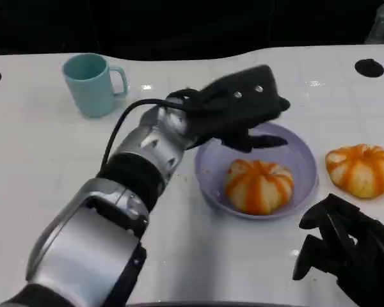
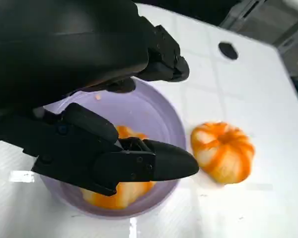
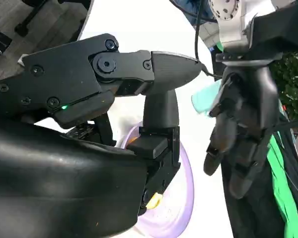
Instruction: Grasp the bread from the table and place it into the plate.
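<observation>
One orange-striped bread (image 1: 259,185) lies inside the purple plate (image 1: 304,160) at mid table. My left hand (image 1: 243,105) hovers over the plate's far rim, fingers apart and holding nothing. From the left wrist, that hand (image 2: 104,153) stands just above the bread (image 2: 114,198) in the plate (image 2: 174,124). A second bread (image 1: 361,169) sits on the table right of the plate, also seen as the bread (image 2: 223,151) beside the rim. My right hand (image 1: 345,246) hovers at the front right, empty, fingers loosely apart.
A teal mug (image 1: 93,83) stands at the back left. Black round holes (image 1: 369,67) mark the white table's far corners. The right wrist view shows my right hand (image 3: 89,148) near the plate (image 3: 184,198), with the left hand (image 3: 243,124) beyond.
</observation>
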You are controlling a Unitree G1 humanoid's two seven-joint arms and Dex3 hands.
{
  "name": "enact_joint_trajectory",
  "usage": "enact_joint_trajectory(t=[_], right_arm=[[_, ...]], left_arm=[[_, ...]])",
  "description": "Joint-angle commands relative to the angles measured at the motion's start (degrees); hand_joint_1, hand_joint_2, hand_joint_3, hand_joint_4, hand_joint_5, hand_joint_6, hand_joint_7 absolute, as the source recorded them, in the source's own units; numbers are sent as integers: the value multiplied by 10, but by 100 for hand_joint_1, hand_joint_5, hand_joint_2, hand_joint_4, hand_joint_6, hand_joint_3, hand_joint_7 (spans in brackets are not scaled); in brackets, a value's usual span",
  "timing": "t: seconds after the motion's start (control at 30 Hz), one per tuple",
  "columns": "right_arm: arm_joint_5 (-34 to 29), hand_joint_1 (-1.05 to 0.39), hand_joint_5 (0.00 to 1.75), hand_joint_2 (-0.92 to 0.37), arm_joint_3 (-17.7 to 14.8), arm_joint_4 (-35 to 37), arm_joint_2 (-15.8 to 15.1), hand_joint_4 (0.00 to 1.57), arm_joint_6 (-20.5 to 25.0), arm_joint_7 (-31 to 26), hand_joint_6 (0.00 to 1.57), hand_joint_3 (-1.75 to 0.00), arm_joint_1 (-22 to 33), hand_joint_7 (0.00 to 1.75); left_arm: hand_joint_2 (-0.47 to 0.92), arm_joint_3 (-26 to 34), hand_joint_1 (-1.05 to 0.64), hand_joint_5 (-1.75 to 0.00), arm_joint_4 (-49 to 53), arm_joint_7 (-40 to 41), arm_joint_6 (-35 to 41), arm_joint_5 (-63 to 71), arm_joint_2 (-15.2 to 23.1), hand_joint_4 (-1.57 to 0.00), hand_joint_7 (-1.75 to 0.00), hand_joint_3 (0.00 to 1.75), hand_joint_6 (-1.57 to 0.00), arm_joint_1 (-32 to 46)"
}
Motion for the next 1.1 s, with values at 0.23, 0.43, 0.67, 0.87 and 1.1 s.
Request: enact_joint_trajectory(t=[0.23,0.43,0.67,0.87,1.1], right_arm=[[8,-45,175,-92,-10,15,-3,67,-24,15,51,-39,11,161],[6,-46,175,-92,-7,21,0,70,-31,15,54,-37,7,160],[5,-45,175,-92,-5,25,-2,69,-34,17,54,-38,2,161],[1,-46,175,-92,-2,20,-1,69,-32,11,53,-37,0,161],[-1,-46,175,-92,2,11,-3,67,-30,9,52,-39,4,162]], left_arm=[[92,96,-54,-96,-162,6,33,-121,24,-58,-10,29,-81,128],[92,151,-52,-98,-357,-35,138,-242,26,-73,-15,36,-94,251],[92,190,-59,-114,-503,-45,286,-368,26,-71,-23,29,-94,342],[92,229,-65,-135,-634,-43,408,-495,30,-68,-83,34,-73,444],[92,251,-62,-152,-742,24,477,-558,21,-71,-115,30,-69,536]])
